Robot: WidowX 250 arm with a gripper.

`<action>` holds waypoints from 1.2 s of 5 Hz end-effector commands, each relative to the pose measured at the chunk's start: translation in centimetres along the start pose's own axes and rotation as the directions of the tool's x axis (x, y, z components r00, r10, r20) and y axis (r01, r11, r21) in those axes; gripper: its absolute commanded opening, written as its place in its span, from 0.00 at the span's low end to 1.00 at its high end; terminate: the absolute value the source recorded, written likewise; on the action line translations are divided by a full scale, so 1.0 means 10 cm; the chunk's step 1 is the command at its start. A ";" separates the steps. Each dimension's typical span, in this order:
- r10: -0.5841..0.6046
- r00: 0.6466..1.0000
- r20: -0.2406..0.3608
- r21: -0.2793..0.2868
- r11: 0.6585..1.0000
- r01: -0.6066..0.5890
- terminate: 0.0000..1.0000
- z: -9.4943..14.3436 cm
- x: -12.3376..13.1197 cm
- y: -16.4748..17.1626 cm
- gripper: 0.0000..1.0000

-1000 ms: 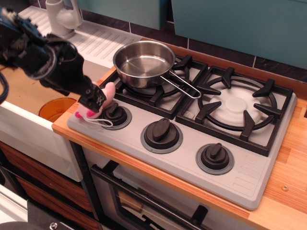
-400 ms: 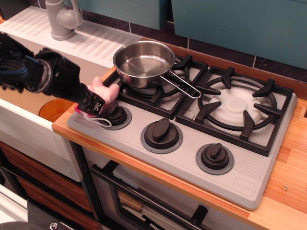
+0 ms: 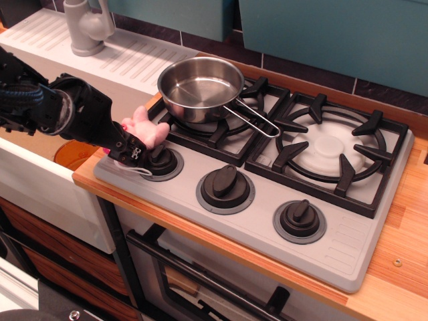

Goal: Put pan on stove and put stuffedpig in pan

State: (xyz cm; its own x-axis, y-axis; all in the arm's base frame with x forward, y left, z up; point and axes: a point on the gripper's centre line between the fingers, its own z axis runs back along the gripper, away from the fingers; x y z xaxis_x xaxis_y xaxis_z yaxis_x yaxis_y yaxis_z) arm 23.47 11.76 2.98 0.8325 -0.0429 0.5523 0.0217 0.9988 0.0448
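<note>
The shiny steel pan (image 3: 200, 87) sits on the left burner grate of the grey stove (image 3: 374, 234), its wire handle pointing right. The pale-pink stuffedpig (image 3: 148, 130) is at the stove's left front corner, by the left knob (image 3: 162, 160). My black gripper (image 3: 135, 146) comes in from the left and is shut on the pig's lower side, with the pig's white string loop (image 3: 137, 170) hanging below onto the stove. The pig looks tilted and slightly raised.
A sink with a grey faucet (image 3: 87, 27) and a white ridged draining board lies to the left. An orange object (image 3: 73, 152) sits in the sink below my arm. The right burner grate (image 3: 331, 150) is bare. Wooden counter surrounds the stove.
My arm has dropped lower and swung in from the left. The pig has turned and lifted a little in my grip; its pink feet still show a little at the stove's corner.
</note>
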 end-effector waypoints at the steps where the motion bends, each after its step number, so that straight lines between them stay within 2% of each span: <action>1: 0.003 1.000 -0.023 -0.023 1.000 -0.004 0.00 -0.07 0.18 -0.02 0.00; 3: -0.015 0.996 -0.084 -0.017 1.000 0.014 0.00 0.05 0.35 0.02 0.00; 6: -0.043 0.979 -0.197 0.113 0.991 0.066 0.00 0.72 0.73 0.14 0.00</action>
State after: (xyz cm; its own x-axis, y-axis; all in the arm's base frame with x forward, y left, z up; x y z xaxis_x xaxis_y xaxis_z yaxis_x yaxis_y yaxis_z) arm 24.71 12.66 11.50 0.9418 -0.0613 0.3305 0.0164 0.9905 0.1368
